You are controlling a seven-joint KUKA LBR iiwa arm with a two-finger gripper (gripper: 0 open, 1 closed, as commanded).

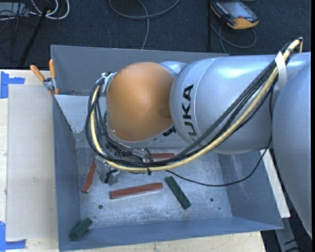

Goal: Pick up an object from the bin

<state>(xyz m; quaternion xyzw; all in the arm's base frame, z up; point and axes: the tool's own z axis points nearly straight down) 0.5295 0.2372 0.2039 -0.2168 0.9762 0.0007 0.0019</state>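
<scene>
Right now I am hanging my gripper (109, 175) low inside the grey metal bin (220, 196), close to its floor, beneath my rounded orange wrist cover (139, 101) and a loop of black and yellow cables (96, 130). These are hiding most of my jaws, so I cannot tell whether they are released or clenched.

A short reddish-brown flat stick (88, 176) is lying tilted just beside my jaws on the view's left, seemingly not touching them. A long reddish-brown flat bar (136, 190) is lying just beyond my jaws toward the near wall, stretching off to the view's right. Past its far end a slanted dark green narrow bar (177, 192) is resting. Behind my jaws, another reddish-brown strip (163, 155) is peeking out under the cables. A small dark green block (80, 229) is sitting well apart, in the near left corner.
</scene>
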